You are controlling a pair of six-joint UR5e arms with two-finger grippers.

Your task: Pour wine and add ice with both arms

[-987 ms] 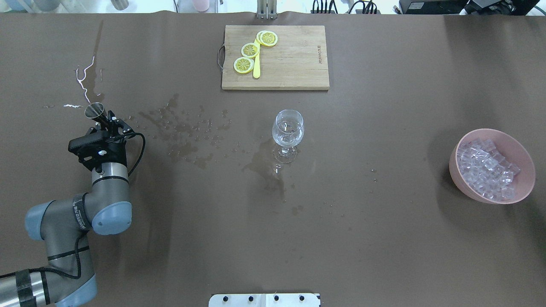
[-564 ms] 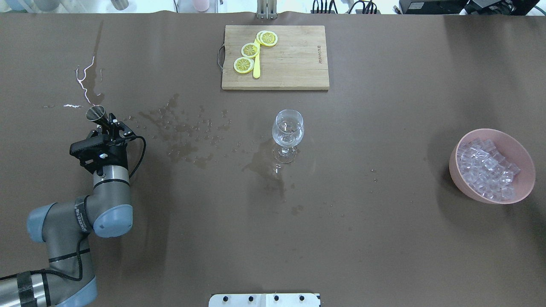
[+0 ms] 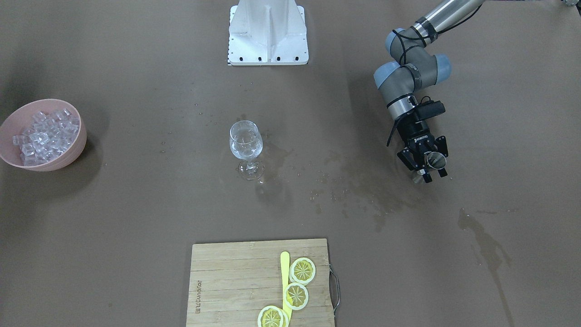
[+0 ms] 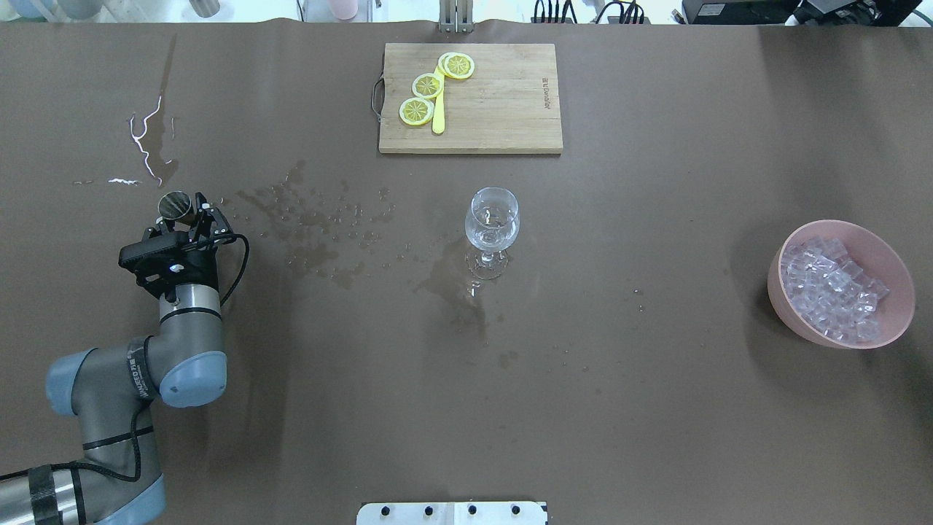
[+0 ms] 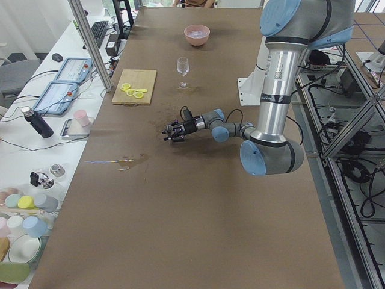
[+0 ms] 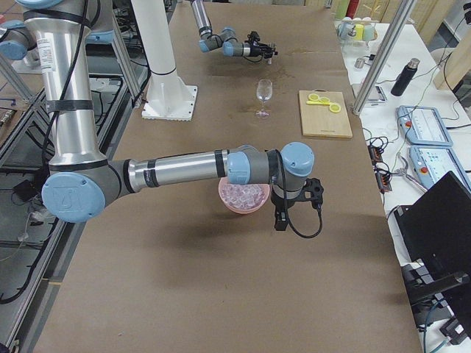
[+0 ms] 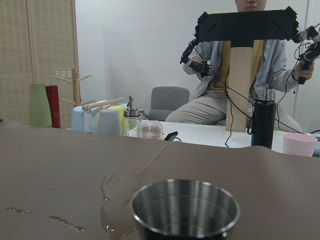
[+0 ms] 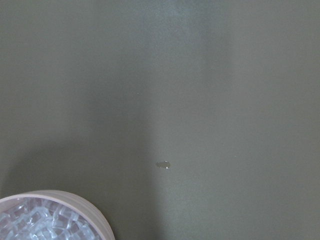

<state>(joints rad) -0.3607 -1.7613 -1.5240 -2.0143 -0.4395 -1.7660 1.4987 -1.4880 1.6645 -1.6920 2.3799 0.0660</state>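
Note:
My left gripper (image 4: 180,210) is at the table's left side, opening around a small steel cup (image 4: 175,205) that stands nearly upright, low over the table. The left wrist view looks straight over the cup's open rim (image 7: 185,205). The wine glass (image 4: 492,222) stands upright mid-table with a little clear wine in its bowl. The ice (image 4: 831,288) fills a pink bowl (image 4: 895,321) at the far right. My right gripper (image 6: 280,219) shows only in the exterior right view, beside the bowl; it is empty, but I cannot tell whether it is open or closed. Its wrist view shows bare table and the bowl's rim (image 8: 75,200).
A wooden cutting board (image 4: 503,109) with lemon slices (image 4: 427,85) and a yellow knife lies at the table's far edge. Wet stains (image 4: 313,233) spread between the cup and the glass. A white pedestal (image 3: 268,32) stands at the robot's side. A seated person (image 7: 250,65) is beyond the table.
The left gripper has turned the steel cup from tilted to nearly upright and drawn it slightly back toward the robot. The glass and the bowl have not moved.

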